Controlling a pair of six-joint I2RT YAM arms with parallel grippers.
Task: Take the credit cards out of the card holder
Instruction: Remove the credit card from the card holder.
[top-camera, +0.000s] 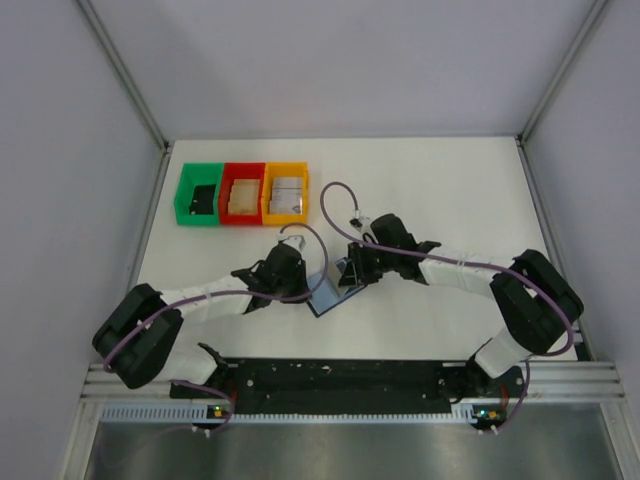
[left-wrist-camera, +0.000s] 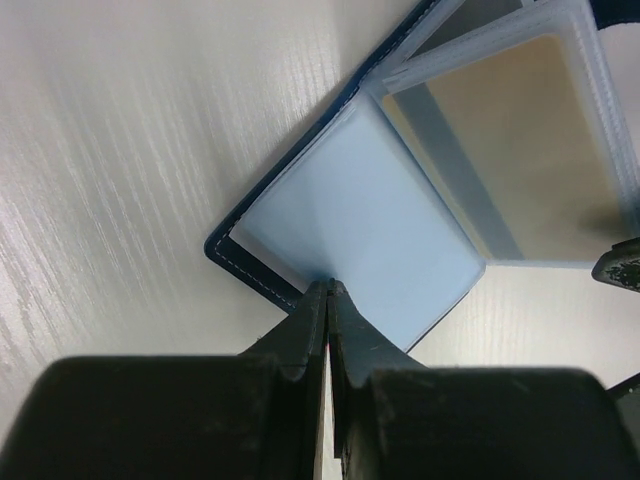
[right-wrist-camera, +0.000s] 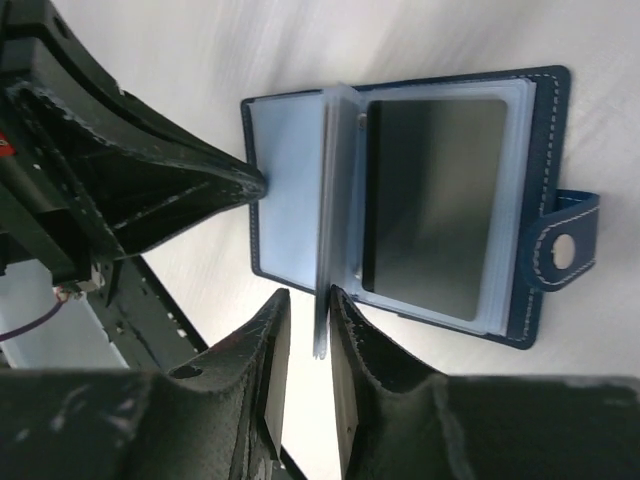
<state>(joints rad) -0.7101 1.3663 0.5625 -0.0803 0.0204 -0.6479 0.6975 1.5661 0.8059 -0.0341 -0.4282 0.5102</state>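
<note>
The dark blue card holder (top-camera: 330, 294) lies open on the white table between my two grippers. In the left wrist view my left gripper (left-wrist-camera: 328, 285) is shut, its tip pressed on the edge of the holder's pale blue left panel (left-wrist-camera: 360, 220). In the right wrist view my right gripper (right-wrist-camera: 308, 293) is open a little. A clear inner leaf (right-wrist-camera: 324, 210) stands on edge between the jaws, against the right one. A grey credit card (right-wrist-camera: 430, 200) sits in the right panel's sleeve. The snap tab (right-wrist-camera: 565, 245) sticks out at the right edge.
Green (top-camera: 199, 196), red (top-camera: 242, 193) and orange (top-camera: 285, 193) bins stand in a row at the back left of the table. Both arms reach in towards the middle from the near edge. The black mounting rail (top-camera: 340, 378) runs along the front.
</note>
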